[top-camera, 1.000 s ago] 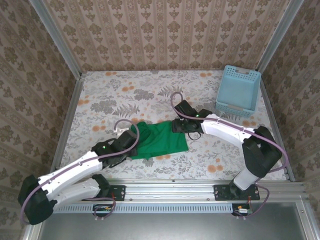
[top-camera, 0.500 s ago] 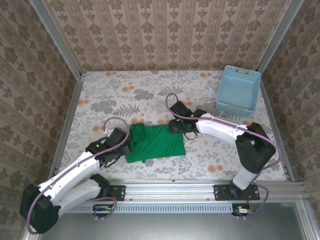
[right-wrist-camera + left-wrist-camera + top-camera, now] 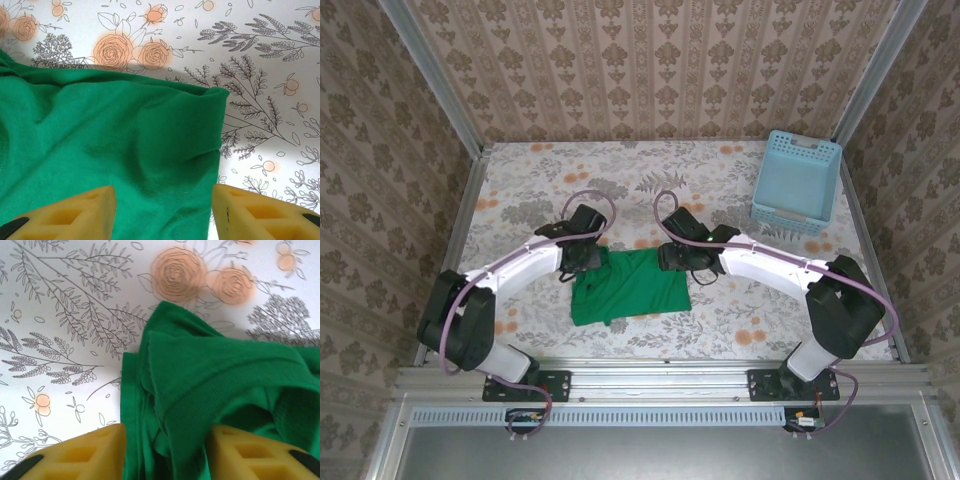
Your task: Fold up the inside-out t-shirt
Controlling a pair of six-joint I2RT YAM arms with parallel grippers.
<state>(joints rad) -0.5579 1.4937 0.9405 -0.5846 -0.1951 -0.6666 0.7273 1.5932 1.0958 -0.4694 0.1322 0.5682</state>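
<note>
Because the inside-out t-shirt [image 3: 630,288] lies crumpled, the right gripper [image 3: 162,200] hangs open over 1 corner and the left gripper [image 3: 167,440] straddles a ribbed fold, grip unclear, probably to spread it.

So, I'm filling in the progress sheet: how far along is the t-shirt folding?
Done: the t-shirt lies in a compact, roughly rectangular bundle, so some folding looks finished. In hand: the left pincer straddles its bunched ribbed edge and the right pincer sits over the far right corner, jaws apart on both. Remaining: the cloth is wrinkled with uneven edges, so probably another fold and smoothing.
</note>
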